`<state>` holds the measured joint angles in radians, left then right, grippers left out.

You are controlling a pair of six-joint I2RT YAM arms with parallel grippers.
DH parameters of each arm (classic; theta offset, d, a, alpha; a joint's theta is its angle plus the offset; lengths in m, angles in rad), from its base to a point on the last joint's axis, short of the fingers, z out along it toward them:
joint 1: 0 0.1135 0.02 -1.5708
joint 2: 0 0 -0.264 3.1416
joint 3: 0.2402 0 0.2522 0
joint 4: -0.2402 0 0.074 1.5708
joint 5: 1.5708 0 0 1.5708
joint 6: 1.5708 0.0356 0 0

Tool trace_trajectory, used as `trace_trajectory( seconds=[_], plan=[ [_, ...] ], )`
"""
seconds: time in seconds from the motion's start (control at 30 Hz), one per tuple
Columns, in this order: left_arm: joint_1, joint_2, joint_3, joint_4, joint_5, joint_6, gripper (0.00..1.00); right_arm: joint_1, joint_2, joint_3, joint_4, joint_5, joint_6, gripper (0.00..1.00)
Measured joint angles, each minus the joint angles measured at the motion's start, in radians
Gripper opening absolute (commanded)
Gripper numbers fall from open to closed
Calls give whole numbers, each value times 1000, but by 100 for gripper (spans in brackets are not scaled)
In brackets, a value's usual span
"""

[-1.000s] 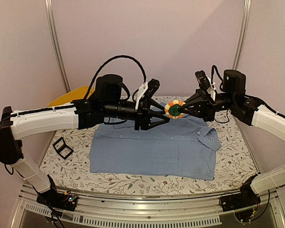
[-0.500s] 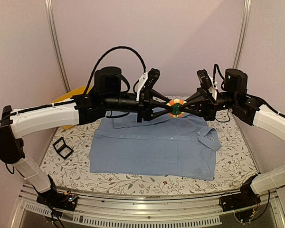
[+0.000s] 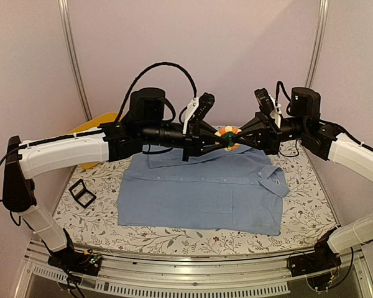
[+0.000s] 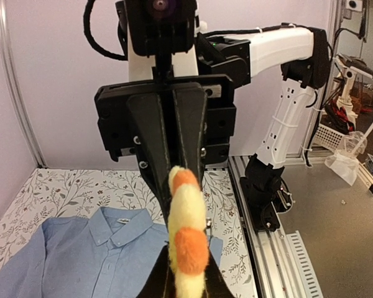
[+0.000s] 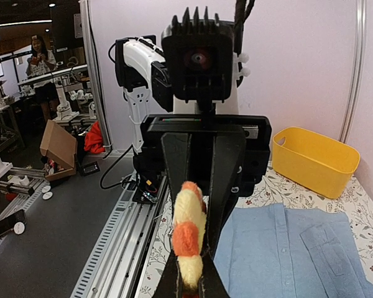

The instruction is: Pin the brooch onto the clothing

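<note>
The brooch (image 3: 227, 138), a fuzzy yellow-and-orange flower, hangs in the air above the clothing (image 3: 205, 192), a light blue shirt lying flat on the table. My right gripper (image 3: 234, 139) is shut on the brooch from the right. From the left, my left gripper (image 3: 222, 140) meets it tip to tip, its fingers pressed on the brooch's other side. In the left wrist view the brooch (image 4: 188, 236) stands edge-on between my own fingers, with the shirt (image 4: 81, 254) below. The right wrist view shows the brooch (image 5: 188, 239) the same way.
A yellow basin (image 3: 93, 127) stands at the back left and appears again in the right wrist view (image 5: 314, 161). A small black box (image 3: 82, 192) lies left of the shirt. The table (image 3: 311, 217) has a floral cover, with metal rails along its near edge.
My left gripper has moved right up to the brooch and closed its fingers on it. The right gripper kept hold and rose slightly.
</note>
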<state>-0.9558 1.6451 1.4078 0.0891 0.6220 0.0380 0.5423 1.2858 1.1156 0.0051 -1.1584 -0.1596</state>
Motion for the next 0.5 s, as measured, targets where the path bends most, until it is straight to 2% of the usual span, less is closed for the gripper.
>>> trace_trajectory(
  seconds=[0.03,0.4,0.5],
  plan=[
    [0,0,0,-1,0,5,0,0,1,1,-2,0,1,0],
    [1,0,-2,0,0,16,0,-1,7,6,-6,-3,2,0],
    [1,-2,-15,12,-1,15,0,-1,8,5,-17,0,2,9]
  ],
)
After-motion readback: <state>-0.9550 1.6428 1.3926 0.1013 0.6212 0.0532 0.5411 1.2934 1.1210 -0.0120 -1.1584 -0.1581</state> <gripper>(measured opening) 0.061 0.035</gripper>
